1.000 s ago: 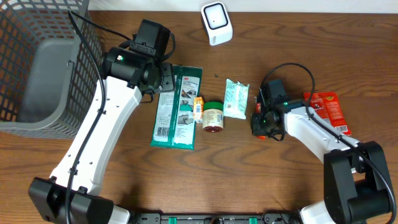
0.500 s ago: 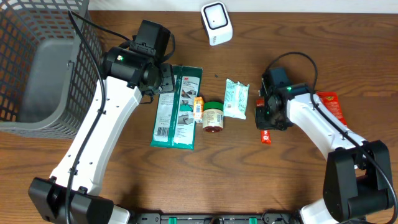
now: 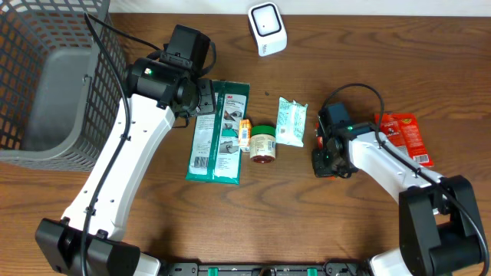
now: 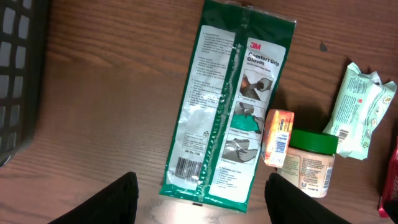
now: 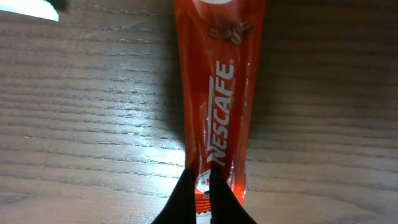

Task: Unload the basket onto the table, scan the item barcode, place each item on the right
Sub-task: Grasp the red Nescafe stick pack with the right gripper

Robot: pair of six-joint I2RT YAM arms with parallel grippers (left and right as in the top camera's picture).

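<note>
Now the right gripper [image 5: 200, 175] is pinched shut on one end of the red Nescafe sachet [image 5: 217, 81], which lies on the wooden table [image 3: 253, 222] between the white-green packet [image 3: 291, 121] and the red packet [image 3: 406, 134]. Since half a second ago the right wrist has drawn back over the sachet, hiding it from overhead. The left gripper [image 4: 200, 202] hangs unmoved, spread wide above the green gloves pack [image 4: 230, 106].

Dark wood-grain table [image 3: 253, 222], glossy light reflections, pale wall [image 3: 399, 4] behind
</note>
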